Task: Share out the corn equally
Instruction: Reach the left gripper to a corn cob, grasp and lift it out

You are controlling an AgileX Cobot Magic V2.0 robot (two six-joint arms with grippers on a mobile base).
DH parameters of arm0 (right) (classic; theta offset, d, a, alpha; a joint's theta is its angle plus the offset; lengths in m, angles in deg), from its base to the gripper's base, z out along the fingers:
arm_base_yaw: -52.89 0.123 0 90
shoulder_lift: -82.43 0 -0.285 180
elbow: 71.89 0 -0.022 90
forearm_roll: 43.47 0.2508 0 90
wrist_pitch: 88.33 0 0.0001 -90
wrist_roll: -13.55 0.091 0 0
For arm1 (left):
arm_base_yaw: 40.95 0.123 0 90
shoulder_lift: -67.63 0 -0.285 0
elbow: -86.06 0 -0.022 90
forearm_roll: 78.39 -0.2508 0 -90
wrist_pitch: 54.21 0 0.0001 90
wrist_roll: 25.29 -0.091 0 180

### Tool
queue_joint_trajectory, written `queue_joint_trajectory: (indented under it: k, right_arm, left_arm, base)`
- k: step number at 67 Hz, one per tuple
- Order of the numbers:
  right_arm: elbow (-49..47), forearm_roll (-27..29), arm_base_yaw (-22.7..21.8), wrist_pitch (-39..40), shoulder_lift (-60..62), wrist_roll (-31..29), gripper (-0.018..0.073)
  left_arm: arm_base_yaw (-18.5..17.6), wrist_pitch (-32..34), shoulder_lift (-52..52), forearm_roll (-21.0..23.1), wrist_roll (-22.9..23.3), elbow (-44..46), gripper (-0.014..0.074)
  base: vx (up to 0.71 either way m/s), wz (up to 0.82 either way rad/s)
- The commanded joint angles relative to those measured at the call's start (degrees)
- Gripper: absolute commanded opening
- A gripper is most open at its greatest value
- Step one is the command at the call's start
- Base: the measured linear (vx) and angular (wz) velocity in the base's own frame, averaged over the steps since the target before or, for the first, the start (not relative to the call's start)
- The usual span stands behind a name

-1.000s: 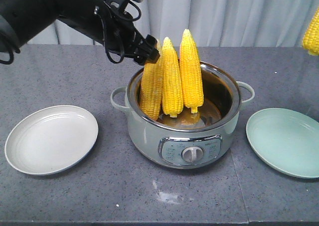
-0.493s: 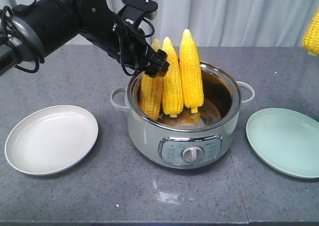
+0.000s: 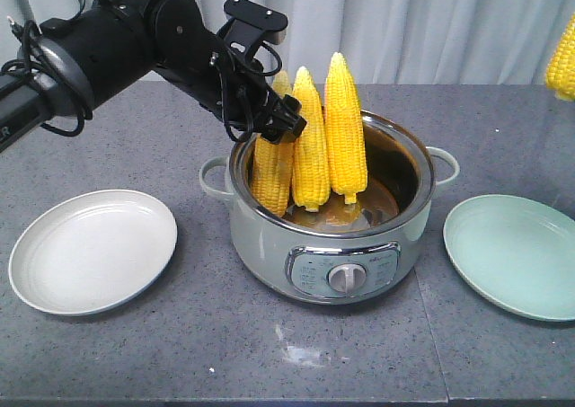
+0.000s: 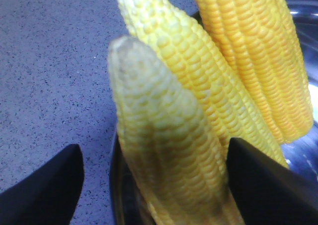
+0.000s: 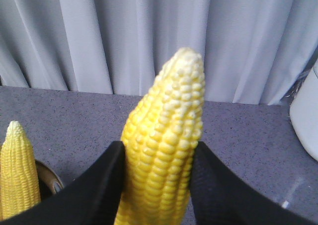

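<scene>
Three yellow corn cobs stand tip-up in the electric pot (image 3: pixel 323 245): a left cob (image 3: pixel 269 169), a middle cob (image 3: pixel 310 146) and a right cob (image 3: pixel 344 128). My left gripper (image 3: pixel 286 119) sits at the left cob's upper part. In the left wrist view that cob (image 4: pixel 164 150) lies between the black fingers (image 4: pixel 44 185) of the left gripper (image 4: pixel 154 185), which is open, with a gap on the left side. My right gripper (image 5: pixel 156 180) is shut on another cob (image 5: pixel 164 135), held upright; that cob (image 3: pixel 561 61) shows at the front view's right edge.
A white plate (image 3: pixel 90 250) lies left of the pot and a pale green plate (image 3: pixel 517 254) lies right of it, both on the grey table. A grey curtain hangs behind. A white object (image 5: pixel 305 120) stands at the right edge of the right wrist view.
My left arm has reached further right and down, bringing its gripper from the left cob's tip to around its upper part. The right gripper's cob has stayed in place.
</scene>
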Motion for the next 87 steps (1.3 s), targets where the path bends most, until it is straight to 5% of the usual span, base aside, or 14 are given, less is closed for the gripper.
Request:
queue_joint_trajectory:
  k: [1,25,51,59,74,87]
  right_arm:
    - [-1.8,0.7,-0.4,3.7,1.5,-0.1,-0.0009]
    - [-1.8,0.7,-0.4,3.7,1.5,-0.1,-0.0009]
    - [-1.8,0.7,-0.4,3.7,1.5,-0.1,-0.0009]
    - [-1.8,0.7,-0.4,3.7,1.5,-0.1,-0.0009]
    - [-1.8,0.7,-0.4,3.7,1.5,-0.1,-0.0009]
    - [-1.8,0.7,-0.4,3.7,1.5,-0.1,-0.0009]
  left_arm:
    - [-0.4,3.4,3.1,0.3,0.7,1.8,0.0478]
    - [-0.4,3.4,3.1,0.3,0.7,1.8,0.0167]
    - [-0.2,0.7,8.4,-2.5,0.7,8.3,0.0129]
    - [-0.2,-2.9,10.9,-8.3,1.7,12.2,0.0129]
    - [3.2,-8.7,16.1,-24.7,12.9,15.3,0.0129]
    - [8.4,-15.2,17.8,-27.5,14.3,15.3,0.0129]
  base:
    - [0.0,0.0]
    - [0.0,0.0]
    - [0.0,0.0]
    - [0.0,0.0]
    - [0.0,0.0]
    - [0.0,0.0]
